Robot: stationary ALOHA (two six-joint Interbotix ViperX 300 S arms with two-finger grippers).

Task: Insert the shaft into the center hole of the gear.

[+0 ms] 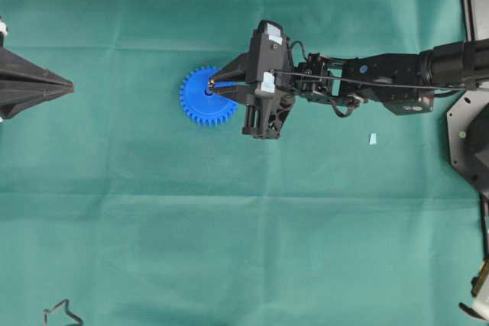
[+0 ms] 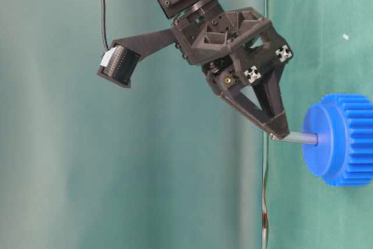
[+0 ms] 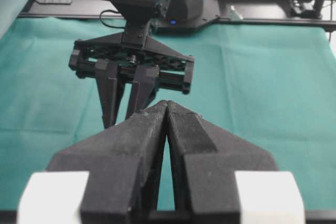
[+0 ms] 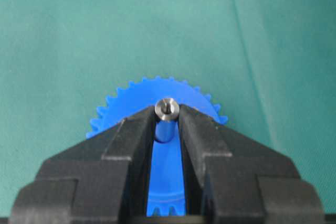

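black fingers (image 4: 131, 140) of the right pincer (image 4: 168, 121) fill the near edge of the right wrist view, closed narrowly on the shaft (image 4: 167, 109), whose shiny round end shows between their tips. the green cloth of the bench (image 1: 153, 227) spreads under everything. the right arm (image 1: 382, 82) reaches in from the right of the overhead view, its pincer over the gear (image 1: 200, 101), which lies flat on the cloth left of middle. in the table-level view the shaft runs from the fingertips straight to the middle of the gear's raised hub, its far end at the center hole; how deep it sits cannot be told. the hole itself is hidden by the shaft. the left pincer (image 3: 167, 106) is pressed shut on nothing, hanging well apart at the left edge, pointing at the gear. a small pale scrap (image 1: 373, 139) lies on the cloth below the right arm, away from the gear.
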